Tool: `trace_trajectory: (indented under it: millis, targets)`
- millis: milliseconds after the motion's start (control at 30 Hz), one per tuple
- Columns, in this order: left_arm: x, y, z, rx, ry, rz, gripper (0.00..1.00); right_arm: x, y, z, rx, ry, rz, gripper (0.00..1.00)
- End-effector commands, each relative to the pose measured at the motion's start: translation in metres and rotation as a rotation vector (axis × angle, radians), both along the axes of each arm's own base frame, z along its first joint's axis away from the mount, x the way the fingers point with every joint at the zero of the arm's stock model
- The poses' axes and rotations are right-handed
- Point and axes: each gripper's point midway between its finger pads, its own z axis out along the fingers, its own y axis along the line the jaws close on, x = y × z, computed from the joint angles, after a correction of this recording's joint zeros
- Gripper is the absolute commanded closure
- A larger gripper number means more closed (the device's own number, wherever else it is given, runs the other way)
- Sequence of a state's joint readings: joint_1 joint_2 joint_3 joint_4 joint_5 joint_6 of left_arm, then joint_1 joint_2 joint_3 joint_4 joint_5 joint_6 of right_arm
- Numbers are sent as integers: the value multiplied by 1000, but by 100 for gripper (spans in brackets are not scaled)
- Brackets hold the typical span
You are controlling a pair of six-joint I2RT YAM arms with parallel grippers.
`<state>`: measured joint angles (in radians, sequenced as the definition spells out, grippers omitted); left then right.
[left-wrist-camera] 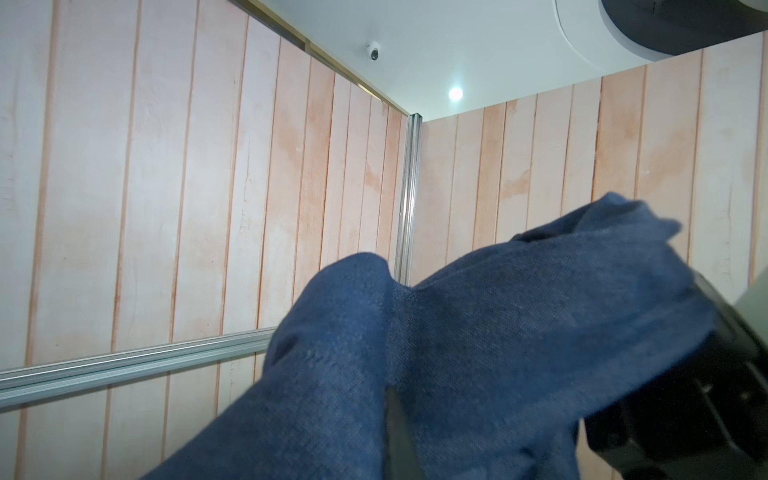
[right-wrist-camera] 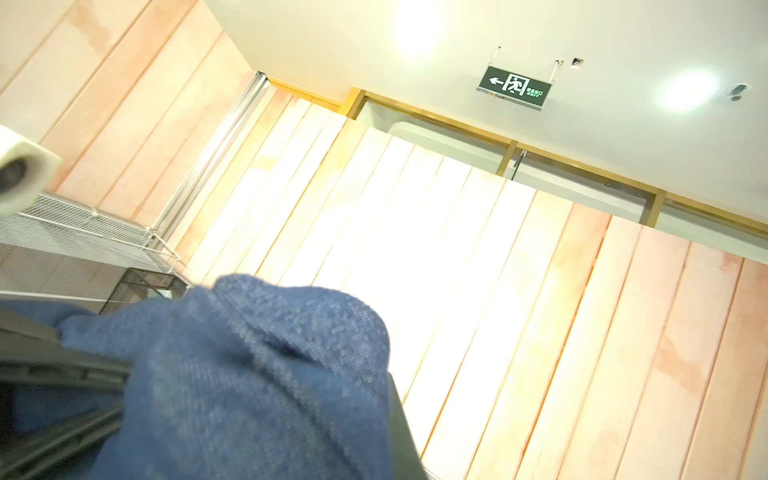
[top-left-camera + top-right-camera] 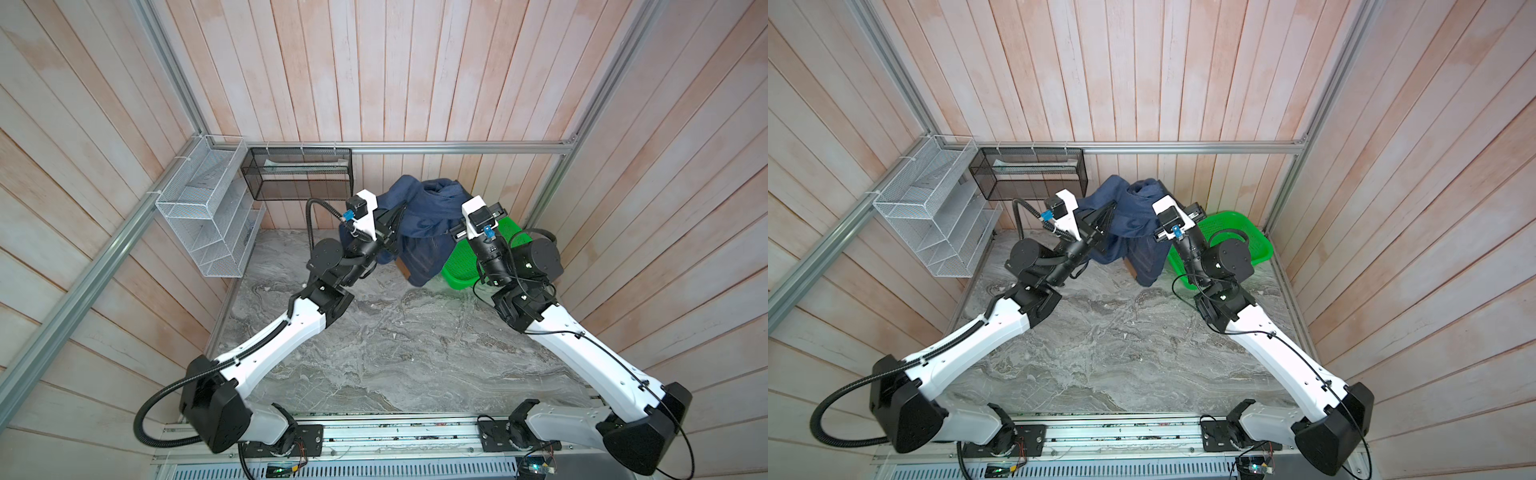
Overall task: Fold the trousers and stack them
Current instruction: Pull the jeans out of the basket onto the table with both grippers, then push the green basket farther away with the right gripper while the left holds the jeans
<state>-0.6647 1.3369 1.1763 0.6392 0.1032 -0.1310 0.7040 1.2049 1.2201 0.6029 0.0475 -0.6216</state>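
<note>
The trousers [image 3: 424, 216] [image 3: 1125, 212] are dark blue denim, bunched and held up in the air near the back wall. Their lower part hangs down above the table, with a brown patch [image 3: 404, 268] showing. My left gripper [image 3: 392, 220] [image 3: 1104, 218] is shut on the left of the bundle. My right gripper [image 3: 459, 203] [image 3: 1152, 197] is shut on its right side. In the left wrist view denim [image 1: 457, 332] wraps the gripper [image 1: 395, 399], and only one dark finger [image 1: 399, 432] shows. The right wrist view has denim [image 2: 257, 374] draped over the gripper [image 2: 386, 386], beside one finger [image 2: 401, 436].
A green mesh basket [image 3: 465, 262] [image 3: 1233, 232] sits at the back right, under my right arm. A white wire rack [image 3: 203, 208] hangs on the left wall, and a black mesh shelf [image 3: 299, 174] on the back wall. The marble table [image 3: 395, 345] spreads below both arms.
</note>
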Motion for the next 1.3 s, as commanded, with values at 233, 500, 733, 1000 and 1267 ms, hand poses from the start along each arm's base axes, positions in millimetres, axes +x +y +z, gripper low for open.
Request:
trace_trajectory:
  millis: [233, 500, 733, 1000, 1267]
  targets:
    - [-12, 73, -137, 168, 426, 262, 100, 25, -8, -178, -64, 566, -157, 67]
    - [-8, 123, -210, 229, 677, 499, 100, 45, -57, -242, 151, 929, -195, 6]
    - [-4, 164, -217, 188, 762, 646, 100, 88, -122, -287, 431, 1223, -314, 2]
    - [-8, 184, -221, 233, 805, 717, 100, 107, -144, -362, 548, 1449, -426, 2]
    - [-11, 176, -231, 278, 843, 657, 100, 103, -160, -409, 615, 1575, -474, 11]
